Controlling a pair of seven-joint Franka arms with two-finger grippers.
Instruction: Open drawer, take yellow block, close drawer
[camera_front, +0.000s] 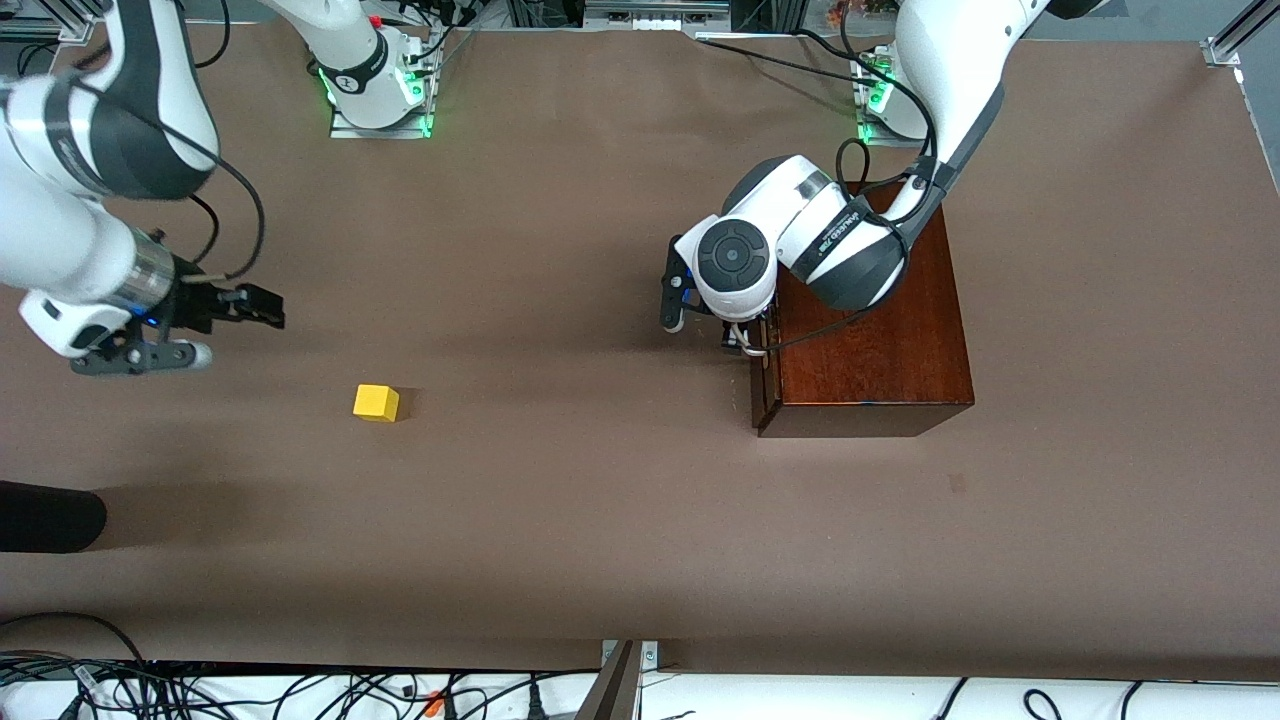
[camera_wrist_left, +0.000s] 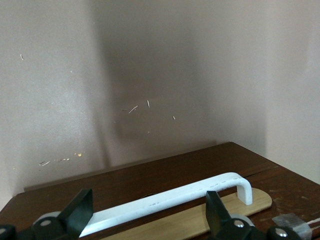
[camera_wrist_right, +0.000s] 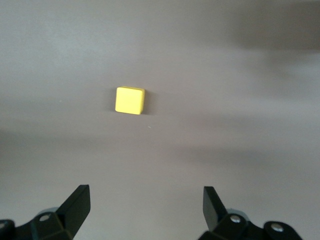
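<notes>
The yellow block (camera_front: 376, 402) (camera_wrist_right: 130, 100) lies on the bare table toward the right arm's end, outside the box. My right gripper (camera_front: 200, 335) (camera_wrist_right: 146, 195) hangs open above the table a short way from the block, holding nothing. The dark wooden box (camera_front: 870, 330) stands toward the left arm's end, its drawer front (camera_wrist_left: 165, 172) flush with the box as far as I can see. My left gripper (camera_front: 705, 325) (camera_wrist_left: 147, 200) is open at the drawer front. The white bar handle (camera_wrist_left: 200, 189) runs between its fingers, and they are not clamped on it.
A dark object (camera_front: 45, 515) pokes in at the table edge at the right arm's end, nearer the front camera than the block. Cables (camera_front: 300, 690) run along the table's near edge. Brown tabletop (camera_front: 560, 400) stretches between the block and the box.
</notes>
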